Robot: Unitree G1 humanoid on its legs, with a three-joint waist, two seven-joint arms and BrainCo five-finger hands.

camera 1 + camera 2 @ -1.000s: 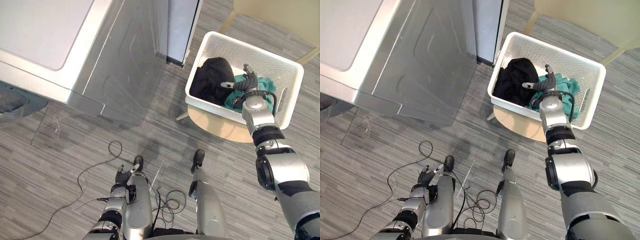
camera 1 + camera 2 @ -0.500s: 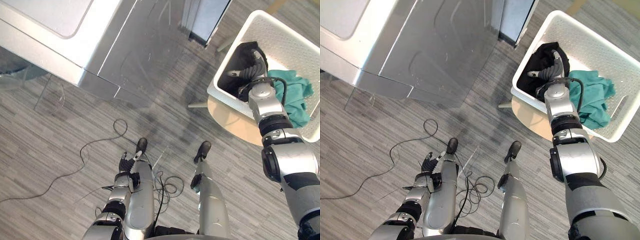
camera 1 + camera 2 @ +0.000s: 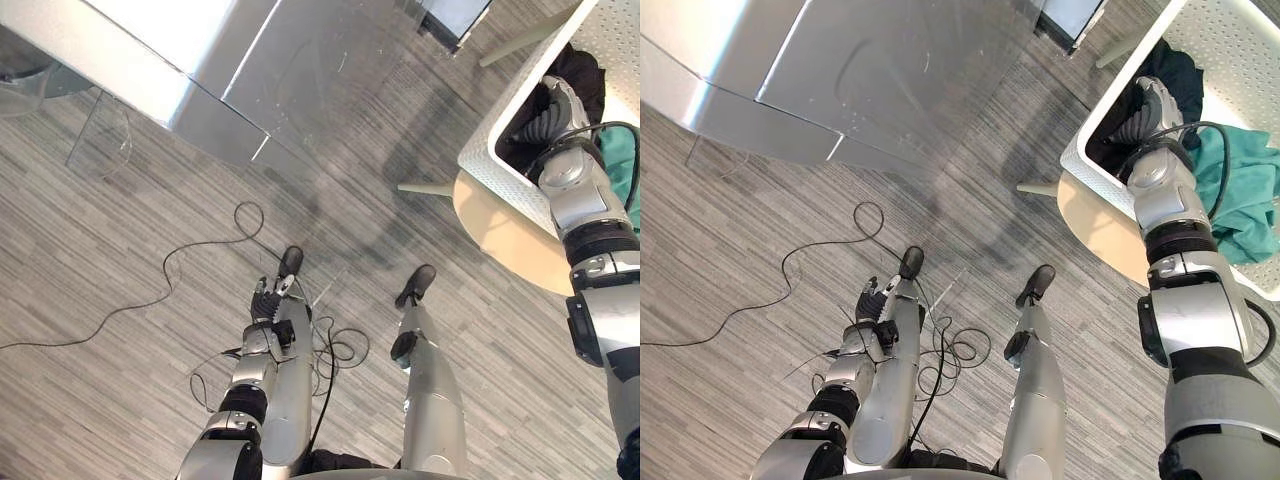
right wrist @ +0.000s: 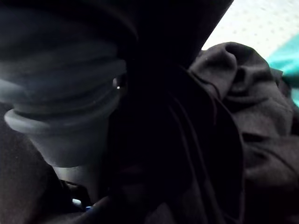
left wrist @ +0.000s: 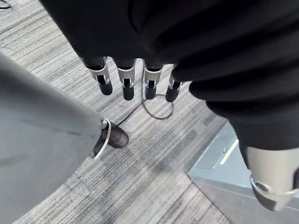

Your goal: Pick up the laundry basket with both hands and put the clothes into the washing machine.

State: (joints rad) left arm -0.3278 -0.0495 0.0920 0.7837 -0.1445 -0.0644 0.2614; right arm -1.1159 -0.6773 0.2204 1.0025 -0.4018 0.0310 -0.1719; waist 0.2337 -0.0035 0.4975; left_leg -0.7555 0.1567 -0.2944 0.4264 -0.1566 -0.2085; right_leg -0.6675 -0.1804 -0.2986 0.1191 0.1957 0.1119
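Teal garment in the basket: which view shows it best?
The right eye view: the teal garment lies spread in the basket, mostly visible. The left eye view cuts it at the edge; the right wrist view catches a corner.

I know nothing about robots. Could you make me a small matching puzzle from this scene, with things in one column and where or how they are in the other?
Things:
1. laundry basket
2. black garment
3. teal garment
4. left hand

Descriptions:
a. open, low above the floor
b. the right hand is on it
c. white, holds the clothes
d. in the basket, beside the right arm

Pairs: 1-c, 2-b, 3-d, 4-a.
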